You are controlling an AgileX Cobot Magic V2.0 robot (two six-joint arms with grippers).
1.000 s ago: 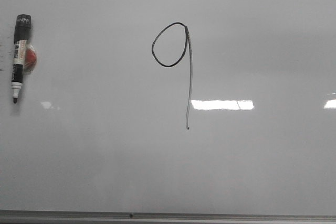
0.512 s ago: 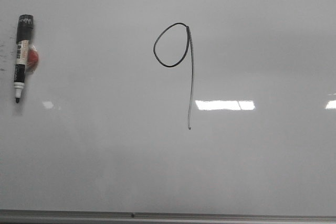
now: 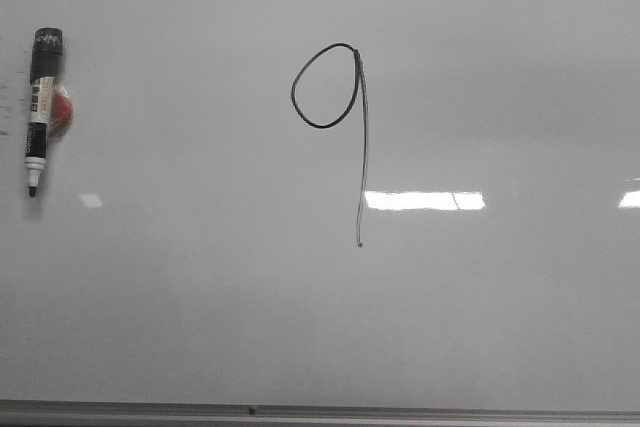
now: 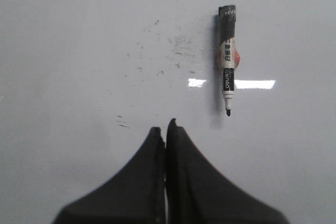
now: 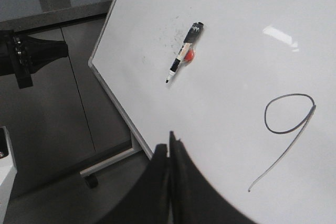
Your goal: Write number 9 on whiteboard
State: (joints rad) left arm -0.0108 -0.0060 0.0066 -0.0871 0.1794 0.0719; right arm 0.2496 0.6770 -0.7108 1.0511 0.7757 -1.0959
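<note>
The number 9 is drawn in thin black line on the whiteboard, an oval loop with a long tail; it also shows in the right wrist view. A black-capped marker pen sticks to the board at the left with a red blob behind it, tip down; it also shows in the left wrist view and the right wrist view. My left gripper is shut and empty, below the pen's tip. My right gripper is shut and empty, in front of the board.
A grey metal edge strip runs along the board's bottom. Faint black smudges mark the board beside the pen. In the right wrist view the board's stand foot with a caster rests on dark floor, and part of the other arm shows.
The front view wobbles slightly; the drawn 9 and the pen keep their places on the board. No gripper shows in that view.
</note>
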